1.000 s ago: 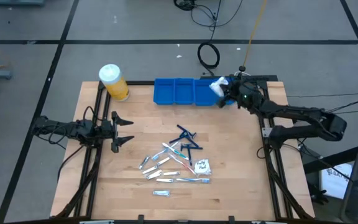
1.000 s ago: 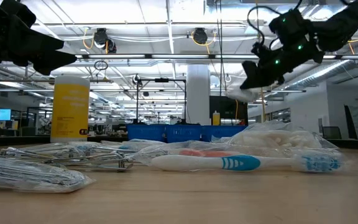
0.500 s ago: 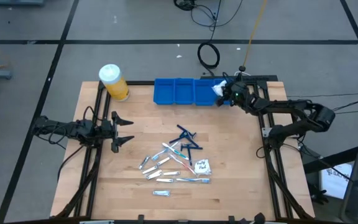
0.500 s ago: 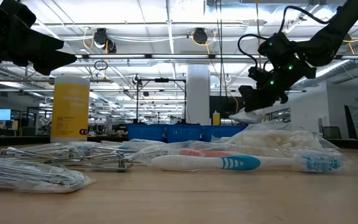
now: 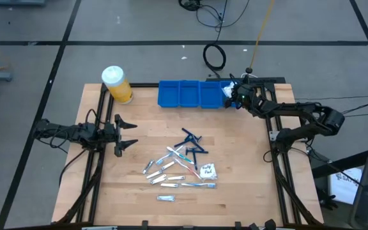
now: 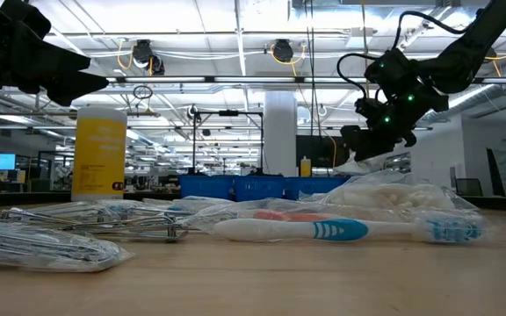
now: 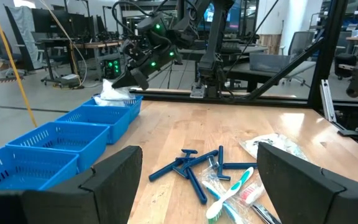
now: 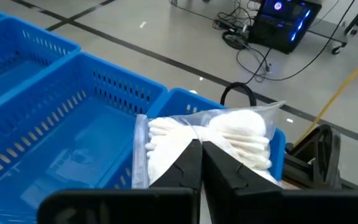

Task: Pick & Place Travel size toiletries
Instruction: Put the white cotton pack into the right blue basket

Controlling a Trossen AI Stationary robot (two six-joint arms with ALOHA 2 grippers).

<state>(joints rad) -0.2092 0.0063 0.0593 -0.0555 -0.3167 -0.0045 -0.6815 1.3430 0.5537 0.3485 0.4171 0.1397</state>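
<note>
We kept the left end effector (image 5: 128,135) open and idle over the desk's (image 5: 248,179) left side. The remaining toiletries (image 5: 181,167) lay clustered mid-desk. Our right end effector (image 5: 230,96) was clamped on a white plastic-wrapped packet (image 8: 207,140), poised over the rightmost compartment of the blue tray (image 5: 190,94). We judged this the placing step: lower slightly, then release. The tray sat near the desk's far edge, with open room above it.
</note>
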